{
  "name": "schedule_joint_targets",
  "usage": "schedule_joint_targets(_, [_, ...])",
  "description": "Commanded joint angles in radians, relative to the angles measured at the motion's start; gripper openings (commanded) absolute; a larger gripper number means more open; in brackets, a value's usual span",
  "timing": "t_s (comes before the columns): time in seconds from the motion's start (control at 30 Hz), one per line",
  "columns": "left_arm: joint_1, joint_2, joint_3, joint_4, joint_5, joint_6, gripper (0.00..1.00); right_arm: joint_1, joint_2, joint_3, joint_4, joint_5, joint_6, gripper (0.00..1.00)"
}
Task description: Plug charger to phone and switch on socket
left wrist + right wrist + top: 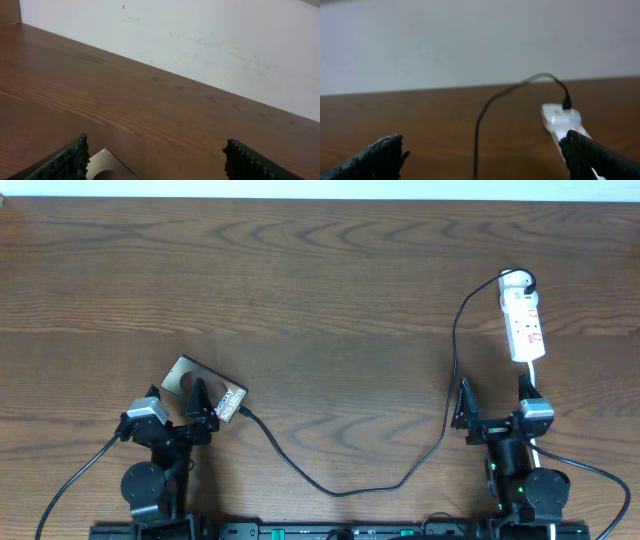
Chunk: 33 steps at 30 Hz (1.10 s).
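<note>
Counter (320, 260): dark wood-grain top seen from overhead, with a pale wall along its 12 o'clock edge.
Phone (205, 392): lies flat and askew at about 9 o'clock, its lettered end turned toward 4 o'clock.
Left pincer (155, 144): released, with the jaws spread wide. One finger (197, 398) hangs over the phone, and a corner of the phone shows beside it in the wrist view.
Charger (340, 491): thin black cable that runs from the top of the socket, sags toward 6 o'clock, then climbs to the phone's lettered end. Whether its tip is seated there cannot be told.
Socket (524, 315): white strip between 2 and 3 o'clock, lying lengthwise from 12 to 6. The switch position is too small to read.
Right pincer (482, 141): released and holding nothing, at 6 o'clock of the socket.
</note>
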Motion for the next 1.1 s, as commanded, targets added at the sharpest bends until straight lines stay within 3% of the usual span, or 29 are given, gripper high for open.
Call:
schedule_joint_targets(0.0, [0.004,-0.005,-0.01,-0.047,0.009,-0.005,0.84,0.004,-0.012,-0.003,-0.024,0.068,0.003,0.99])
schedule_joint_targets(0.13, [0.004,-0.005,-0.01,-0.047,0.009,-0.005,0.84,0.004,-0.012,-0.003,-0.111,0.148,-0.006,0.99])
schedule_joint_targets(0.33, [0.004,-0.005,-0.01,-0.047,0.009,-0.005,0.84,0.004,-0.012,-0.003,-0.111,0.142,-0.152,0.99])
schedule_joint_targets(1.07, [0.004,-0.005,-0.01,-0.047,0.009,-0.005,0.84,0.004,-0.011,-0.003,-0.108,0.142,-0.153,0.99])
